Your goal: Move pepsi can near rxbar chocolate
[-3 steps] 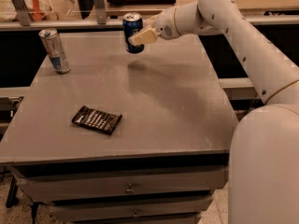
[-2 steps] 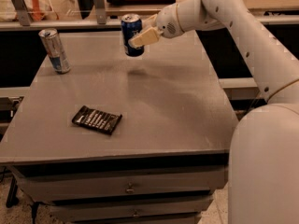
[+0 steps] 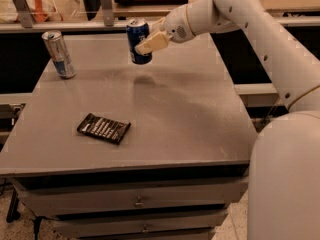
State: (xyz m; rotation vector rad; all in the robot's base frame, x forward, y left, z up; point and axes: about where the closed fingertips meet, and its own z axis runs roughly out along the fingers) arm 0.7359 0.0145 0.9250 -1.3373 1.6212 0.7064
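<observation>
1 gripper [image 3: 144, 42], on the end of 1 white arm [image 3: 260, 29] that enters from the right of the view, hangs over the far part of the table [image 3: 200, 119], clamped on the pepsi can [image 3: 135, 34]. 1 pale finger [image 3: 150, 43] lies across the can's front-right side; the other is hidden behind the can. Pepsi can = upright, silver top just above the finger, base clear of the tabletop, w/ a soft shadow [image 3: 145, 79] on the surface straight under the gripper. Cans total: 2. No. 2 is a slim can [image 3: 59, 54], silver & blue, standing upright on the table well off to the left of the gripper in view, at abt the same depth, near the far-left corner. Bars: 1. The rxbar [image 3: 103, 128] lies flat on the table, dark wrapper w/ pale print lines facing up, well apart from the gripper: lower in view, toward the near edge & a bit left. So pepsi can & rxbar are well apart, w/ bare grey surface btw them. The slim can is also well apart from the rxbar. Under the tabletop, far below the gripper: 2 drawer fronts [image 3: 90, 204], each w/ 1 small handle [image 3: 138, 202]. The robot's white body [image 3: 285, 184] fills the lower right corner, below & right of the gripper.
</observation>
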